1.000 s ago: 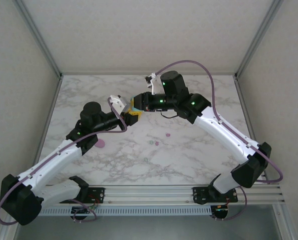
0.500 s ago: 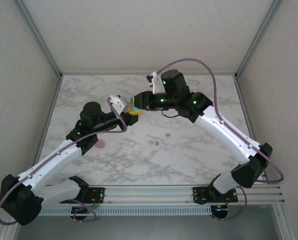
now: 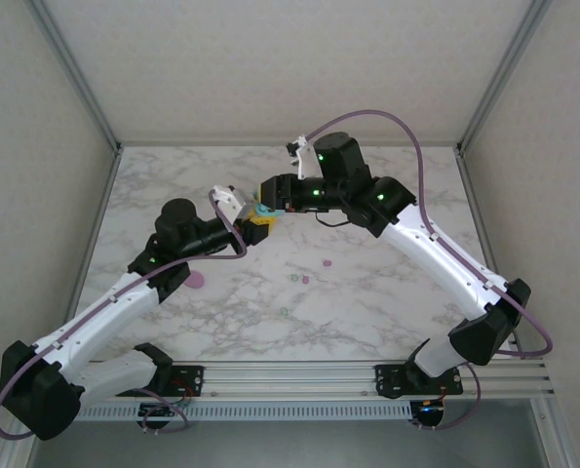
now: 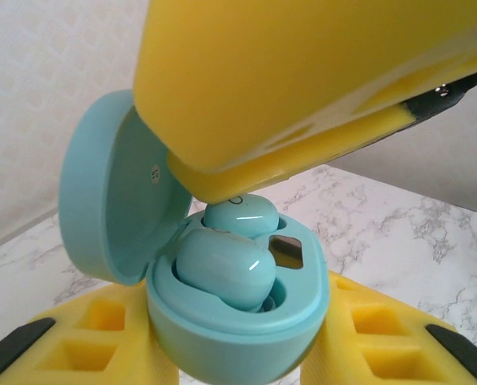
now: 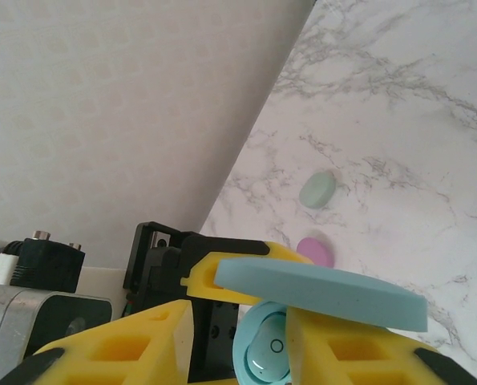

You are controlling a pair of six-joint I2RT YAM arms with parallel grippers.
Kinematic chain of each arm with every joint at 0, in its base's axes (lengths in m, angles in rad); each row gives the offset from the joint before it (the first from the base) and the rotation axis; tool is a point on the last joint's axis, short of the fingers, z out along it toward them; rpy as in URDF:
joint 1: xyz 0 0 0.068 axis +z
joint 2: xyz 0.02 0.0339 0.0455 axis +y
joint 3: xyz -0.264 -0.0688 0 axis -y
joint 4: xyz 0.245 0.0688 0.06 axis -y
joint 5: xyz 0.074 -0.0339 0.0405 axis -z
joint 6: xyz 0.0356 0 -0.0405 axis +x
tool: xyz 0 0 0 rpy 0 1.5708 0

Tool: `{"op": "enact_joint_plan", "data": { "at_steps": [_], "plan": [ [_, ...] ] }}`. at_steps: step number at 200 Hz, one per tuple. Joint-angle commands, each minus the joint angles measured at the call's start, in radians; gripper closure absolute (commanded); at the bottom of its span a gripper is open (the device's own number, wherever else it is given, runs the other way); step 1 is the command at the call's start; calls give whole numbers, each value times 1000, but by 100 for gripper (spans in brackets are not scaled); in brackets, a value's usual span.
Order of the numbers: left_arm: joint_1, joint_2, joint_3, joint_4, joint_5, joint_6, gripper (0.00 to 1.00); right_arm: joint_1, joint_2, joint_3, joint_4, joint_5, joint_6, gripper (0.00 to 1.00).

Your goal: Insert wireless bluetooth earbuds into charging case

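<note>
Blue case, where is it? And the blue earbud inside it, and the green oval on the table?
Blue case (image 4: 230, 337): left wrist view, on its front lower shell.
Blue earbud (image 4: 222, 269): left wrist view, on the nearer bud's top.
Green oval (image 5: 317, 190): right wrist view, on its middle.

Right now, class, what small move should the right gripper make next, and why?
Probably lift the right gripper clear of the cyan oval plastic charging case. Both cyan plastic earbuds appear seated in their wells, its yellow fingers stand parted over the far one, and the left gripper holds the case with its lid open.
</note>
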Motion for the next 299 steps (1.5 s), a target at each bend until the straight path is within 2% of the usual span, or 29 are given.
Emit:
{"op": "enact_joint_plan", "data": {
  "at_steps": [1, 23, 51, 62, 103, 134, 187, 240, 299],
  "plan": [
    [-10, -28, 10, 25, -2, -3, 72, 1, -28, 32, -5, 6, -28, 62],
    [-10, -32, 12, 12, -5, 2, 72, 1, -85, 9, -9, 59, -54, 61],
    [-11, -36, 24, -30, 14, 18, 71, -2, -172, -43, -34, 242, -88, 60],
    [-11, -38, 25, -39, 29, 24, 71, -22, -182, -48, -42, 259, -71, 60],
    [-23, -42, 48, -69, 72, 39, 71, -88, -73, 60, -120, 165, -45, 56],
    [-33, -42, 70, -98, 82, 52, 71, -91, 41, 163, -186, 87, -54, 51],
    [-40, -45, 81, -91, 51, 50, 71, -91, 116, 221, -255, -18, -102, 47],
    [-41, -39, 81, -40, 26, 10, 71, -98, 8, 54, -167, -150, -84, 43],
    [-40, -37, 91, -3, 38, -4, 71, -180, -95, -196, 160, -412, 184, 38]
  ]
}}
